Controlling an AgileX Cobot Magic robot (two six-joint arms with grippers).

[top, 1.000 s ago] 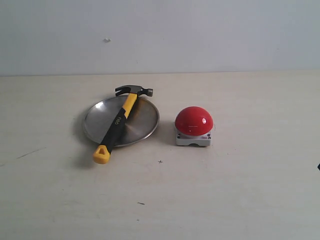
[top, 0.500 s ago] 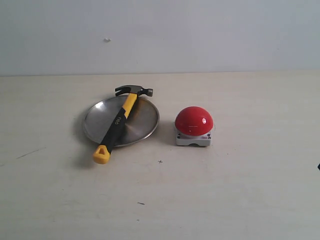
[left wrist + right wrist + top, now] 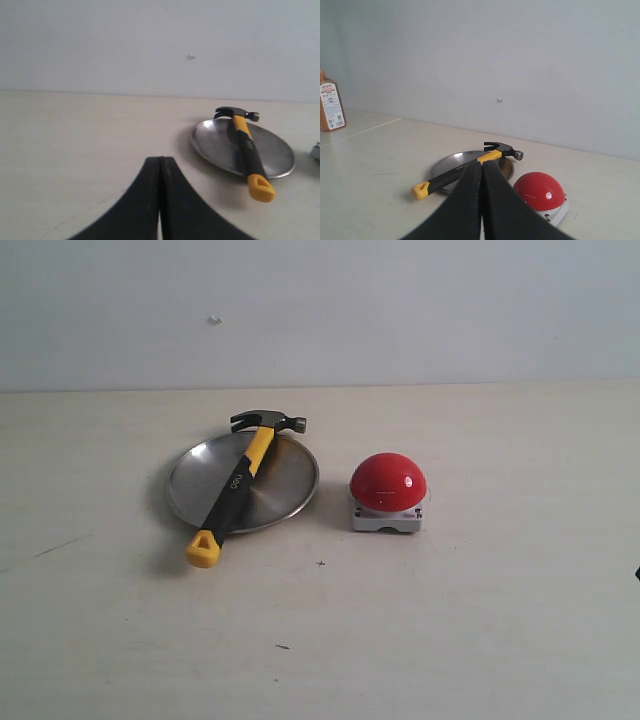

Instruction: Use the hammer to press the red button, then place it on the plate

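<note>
Firstly, your left gripper [image 3: 160, 164] and right gripper [image 3: 481, 167] sit pinched shut, empty — open the right and take the hammer [image 3: 235, 486] mid-handle, over the plate [image 3: 291, 480].

The hammer [image 3: 238, 485] head is noted as dark metal with a dull sheen. Its handle is seen as smooth yellow and black, seemingly plastic or rubber. The plate [image 3: 288, 480] is recorded as silver metal, brushed and shiny, with soft reflections. The red button [image 3: 388, 480] is found glossy, with a bright highlight on its dome. Its base [image 3: 385, 522] appears as matt light-grey plastic. The table [image 3: 450, 620] is observed as pale, matt and faintly grained. The wall [image 3: 400, 310] is matt.
</note>
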